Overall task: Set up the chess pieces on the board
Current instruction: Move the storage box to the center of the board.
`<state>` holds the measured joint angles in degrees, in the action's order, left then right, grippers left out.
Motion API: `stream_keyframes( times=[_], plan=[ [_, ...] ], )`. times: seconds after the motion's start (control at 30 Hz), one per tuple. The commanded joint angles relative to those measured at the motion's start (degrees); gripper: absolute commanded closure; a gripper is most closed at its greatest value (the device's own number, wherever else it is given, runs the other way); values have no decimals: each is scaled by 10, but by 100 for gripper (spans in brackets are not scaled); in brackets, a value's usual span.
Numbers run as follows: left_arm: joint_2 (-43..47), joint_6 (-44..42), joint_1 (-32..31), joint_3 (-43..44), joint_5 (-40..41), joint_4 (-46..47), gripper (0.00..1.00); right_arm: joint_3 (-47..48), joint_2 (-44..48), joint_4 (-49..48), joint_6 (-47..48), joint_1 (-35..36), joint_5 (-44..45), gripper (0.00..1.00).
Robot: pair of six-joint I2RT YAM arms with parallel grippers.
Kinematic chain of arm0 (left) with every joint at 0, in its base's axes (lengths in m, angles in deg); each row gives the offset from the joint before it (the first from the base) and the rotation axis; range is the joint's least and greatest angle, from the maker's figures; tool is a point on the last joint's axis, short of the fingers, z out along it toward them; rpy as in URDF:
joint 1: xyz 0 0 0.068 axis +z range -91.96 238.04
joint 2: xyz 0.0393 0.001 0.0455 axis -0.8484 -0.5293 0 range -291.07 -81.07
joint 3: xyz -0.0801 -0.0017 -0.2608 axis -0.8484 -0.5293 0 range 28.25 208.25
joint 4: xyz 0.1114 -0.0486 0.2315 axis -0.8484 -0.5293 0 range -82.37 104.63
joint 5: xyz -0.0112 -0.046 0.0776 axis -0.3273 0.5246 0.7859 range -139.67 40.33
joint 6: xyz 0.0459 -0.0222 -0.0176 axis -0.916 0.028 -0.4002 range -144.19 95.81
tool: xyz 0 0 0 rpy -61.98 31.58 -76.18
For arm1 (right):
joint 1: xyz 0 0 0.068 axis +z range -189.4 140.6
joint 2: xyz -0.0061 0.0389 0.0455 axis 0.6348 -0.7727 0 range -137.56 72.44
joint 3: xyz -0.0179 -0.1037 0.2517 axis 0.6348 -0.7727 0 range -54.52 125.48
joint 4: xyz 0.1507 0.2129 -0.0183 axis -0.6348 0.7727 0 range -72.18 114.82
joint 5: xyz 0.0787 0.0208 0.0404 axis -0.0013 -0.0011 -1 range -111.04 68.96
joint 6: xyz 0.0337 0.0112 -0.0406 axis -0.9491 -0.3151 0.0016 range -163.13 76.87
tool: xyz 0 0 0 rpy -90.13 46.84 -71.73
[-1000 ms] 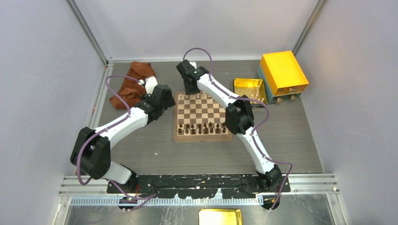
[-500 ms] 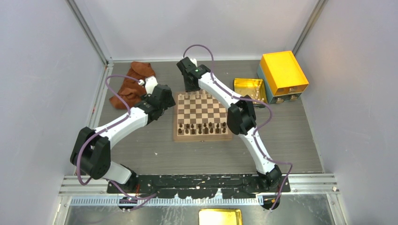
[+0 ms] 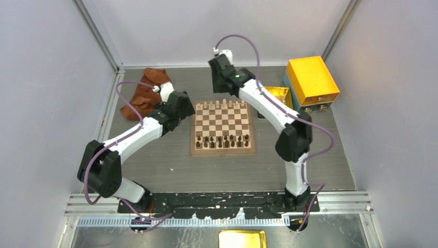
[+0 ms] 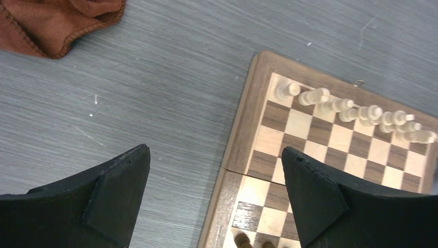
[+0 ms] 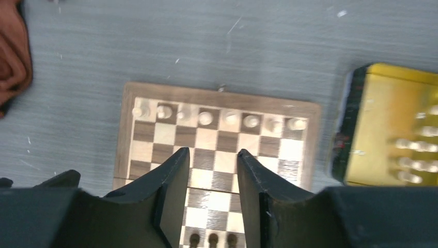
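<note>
The board (image 3: 222, 151) lies mid-table. A row of cream chess pieces (image 3: 224, 105) stands along its far edge, and dark chessmen (image 3: 222, 140) fill the near rows. My right gripper (image 3: 221, 72) hovers high over the board's far edge. In the right wrist view it (image 5: 213, 152) is open and empty above the board (image 5: 124, 134), with the cream row (image 5: 206, 118) beyond it. My left gripper (image 3: 183, 106) is at the board's far-left corner. In the left wrist view it (image 4: 215, 155) is wide open and empty, straddling the board's left border (image 4: 243, 129) near the cream row (image 4: 351, 111).
A golden-yellow tray (image 5: 377, 103) holding more cream pieces (image 5: 413, 150) sits right of the board, partly behind my right arm in the top view (image 3: 274, 93). An orange-yellow box (image 3: 311, 80) stands at the back right. A brown cloth (image 3: 147, 93) lies at the back left.
My right gripper has lifted from the board's far-left corner and moved up and to the right, its elbow swinging right. The left arm has not moved.
</note>
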<state>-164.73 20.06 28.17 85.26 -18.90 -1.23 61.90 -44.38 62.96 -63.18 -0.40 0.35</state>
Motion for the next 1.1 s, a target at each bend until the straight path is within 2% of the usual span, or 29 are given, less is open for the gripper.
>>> stream_keyframes(
  times=[0.0, 0.27, 0.33, 0.43, 0.53, 0.63, 0.8, 1.07],
  plan=[
    [4, -16, -4, 43, -17, 25, 0, -66, 106, -68, -4, -46, 50, 53],
    [-46, -44, -39, 129, -13, -2, 0, -202, 200, -103, -29, -117, 40, 27],
    [-55, -49, -51, 149, -15, -10, 0, -226, 216, -100, -30, -130, 44, 26],
    [-64, -59, -71, 174, -13, -22, 1, -261, 231, -99, -36, -153, 37, 27],
    [-64, -69, -90, 182, -3, -28, 2, -282, 223, -100, -39, -171, 16, 36],
    [-61, -67, -97, 178, 2, -24, 3, -287, 196, -100, -40, -179, 4, 39],
    [-69, -70, -98, 182, 5, -18, 3, -277, 144, -107, -41, -192, -11, 47],
    [-100, -79, -97, 197, 7, -7, 4, -230, 60, -113, -46, -217, -33, 49]
  ],
)
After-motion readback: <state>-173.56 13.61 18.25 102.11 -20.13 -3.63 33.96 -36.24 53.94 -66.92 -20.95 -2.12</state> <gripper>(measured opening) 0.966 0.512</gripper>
